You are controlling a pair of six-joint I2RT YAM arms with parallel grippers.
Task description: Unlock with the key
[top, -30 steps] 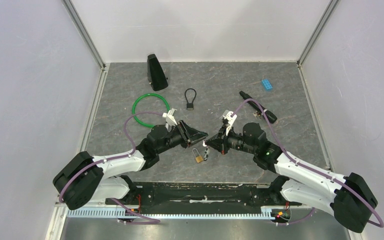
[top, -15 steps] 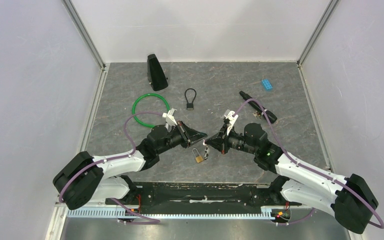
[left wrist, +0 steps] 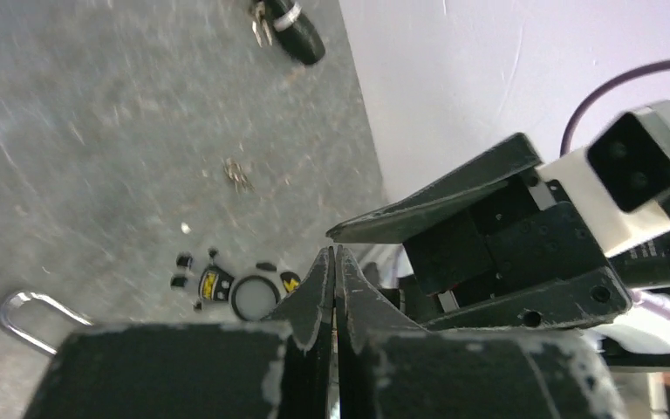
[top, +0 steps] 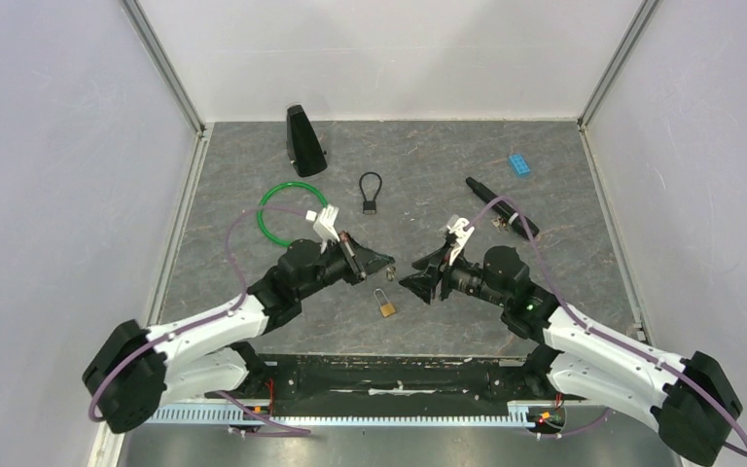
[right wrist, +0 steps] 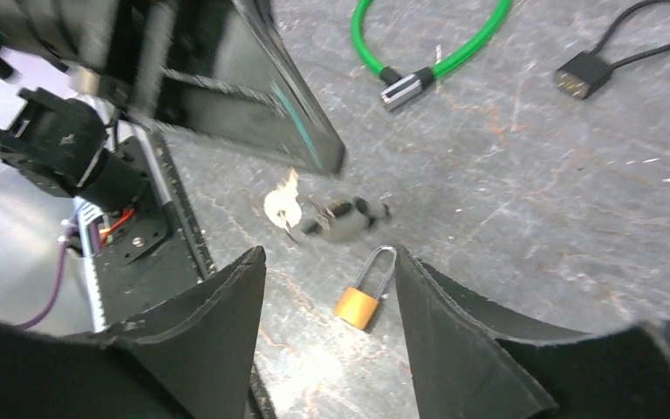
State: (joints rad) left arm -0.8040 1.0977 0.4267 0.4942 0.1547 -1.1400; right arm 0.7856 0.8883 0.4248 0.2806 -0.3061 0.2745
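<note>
While the left fingers [left wrist: 312,301] sit pressed flat together with no gap, I judge that they are nipping the key [right wrist: 281,208]. It hangs right at their tip with a little figure charm [right wrist: 345,216] dangling beside it. In the left wrist view the charm reads sharp while the desk [top: 428,156] beneath it streaks, so I take it the bunch rides with the arm. Holding it aloft makes sense to me, since the blade has to line up with a keyhole before anything turns.

Just beneath, slightly toward the near edge, the brass padlock [top: 386,305] lies flat on the desk. Its shackle is shut and neither arm touches it. Further right, the right fingers [right wrist: 218,332] are spread wide and empty, aimed almost level toward the left gripper, and the padlock shows between them in the right wrist view. I read that as the right fingers having just let go of the key, which the left ones have taken.

The desk is grey, stone-patterned and scuffed. Across the back, from the left, lie a green cable lock [top: 294,212], a black wedge-shaped block [top: 303,144], a small black cable padlock [top: 371,193], a black handle-like tool [top: 502,208] and a blue brick [top: 519,163], all well apart from the working spot. Plain white walls close three sides, with metal posts in the far corners.
</note>
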